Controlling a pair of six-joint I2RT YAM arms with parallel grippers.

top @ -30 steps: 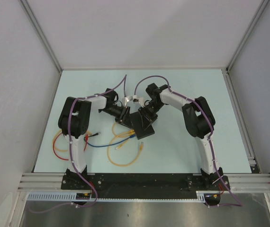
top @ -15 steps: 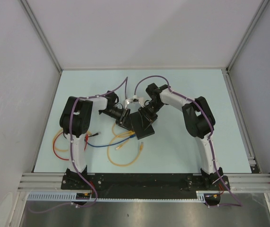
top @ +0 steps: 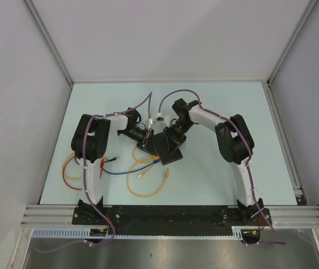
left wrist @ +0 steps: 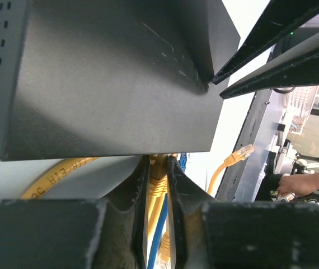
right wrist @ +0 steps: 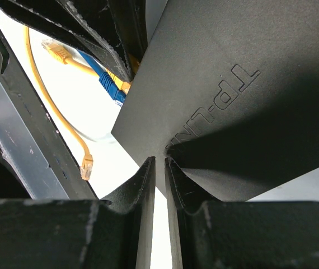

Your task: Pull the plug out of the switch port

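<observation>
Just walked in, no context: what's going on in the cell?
The right hand is pressed on the top of the switch, bracing it. The left hand pinches the yellow plug at the switch's port edge. The plug looks seated in its port, not yet pulled.

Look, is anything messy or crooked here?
Yes. The switch sits crooked, cornerwise to the table edges, its top pressed by the right gripper. Loose yellow, red and blue cables lie in tangled loops near the left arm. Nothing looks broken or spilled.
</observation>
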